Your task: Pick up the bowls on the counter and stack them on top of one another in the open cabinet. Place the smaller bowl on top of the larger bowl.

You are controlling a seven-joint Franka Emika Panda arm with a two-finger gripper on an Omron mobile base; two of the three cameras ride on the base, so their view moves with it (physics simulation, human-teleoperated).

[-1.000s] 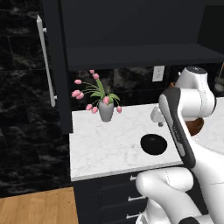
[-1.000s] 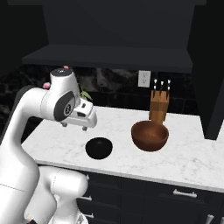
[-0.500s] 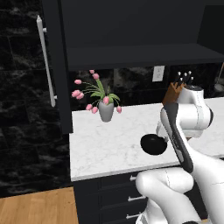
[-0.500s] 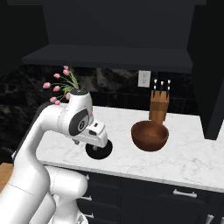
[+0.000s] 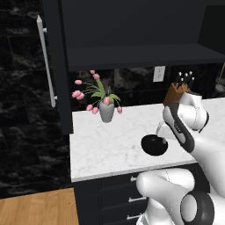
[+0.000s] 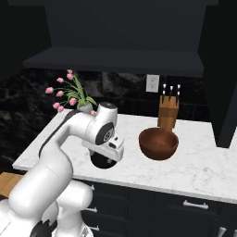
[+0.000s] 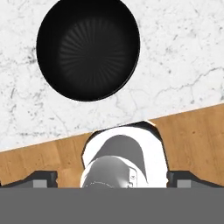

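Note:
The smaller bowl (image 7: 87, 48), glossy black, sits on the white marble counter (image 5: 110, 145) near its front edge; it also shows as a dark disc (image 5: 154, 145) and is partly covered by my hand (image 6: 102, 162). My gripper (image 7: 112, 178) hangs just above it, open and holding nothing. Its fingertips (image 7: 41, 177) stand wide apart, and the bowl lies beyond them. In the base views the gripper (image 6: 108, 156) (image 5: 160, 134) points down at the bowl's near side. The larger bowl (image 6: 159, 142), reddish-brown, rests to the right. The dark cabinet (image 5: 140, 57) stands open above, its shelf bare.
A grey vase of pink tulips (image 5: 106, 112) stands at the counter's back left. A knife block (image 6: 168, 113) stands behind the brown bowl, under a wall outlet (image 6: 152, 83). The cabinet door with its long silver handle (image 5: 46, 61) hangs open at the left. Wood floor (image 7: 192, 135) lies below the counter edge.
The arm has swung down and the hand has dropped from above the counter to just over the black bowl. The jaws stay open and both bowls are where they were.

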